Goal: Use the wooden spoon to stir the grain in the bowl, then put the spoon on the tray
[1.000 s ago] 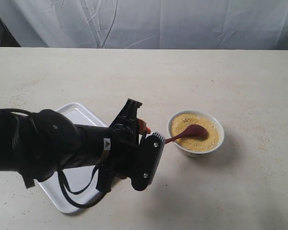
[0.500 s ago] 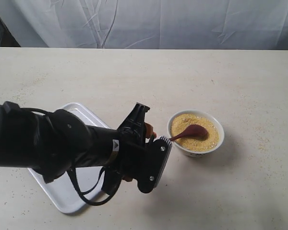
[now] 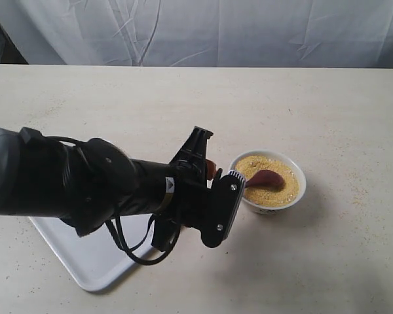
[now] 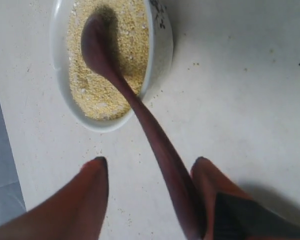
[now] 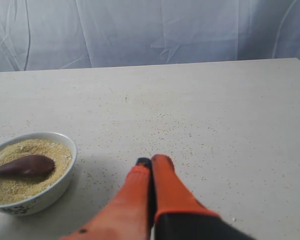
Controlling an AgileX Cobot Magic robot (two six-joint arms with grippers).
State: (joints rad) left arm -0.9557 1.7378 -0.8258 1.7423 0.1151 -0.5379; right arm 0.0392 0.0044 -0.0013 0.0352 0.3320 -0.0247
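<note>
The left pincer [image 4: 149, 161] is spread wide beside the bowl [image 4: 157, 50]; the slim handle of the wooden spoon [image 4: 135, 110] runs between its orange fingers [image 4: 210, 185], leaning against one and well apart from the other, so nothing is clamped. The spoon's oval head lies on the grain [image 4: 90, 90], which fills the bowl, and the handle slants out over the rim toward the pincer. The bowl stands on the pale counter [image 3: 314, 111], right of the white tray [image 3: 98, 261]; the black left arm reaches across above the tray (hiding much of it). The right pincer [image 5: 151, 161] is closed tip to tip on nothing, above bare counter beside the bowl; loose grains speckle the counter.
</note>
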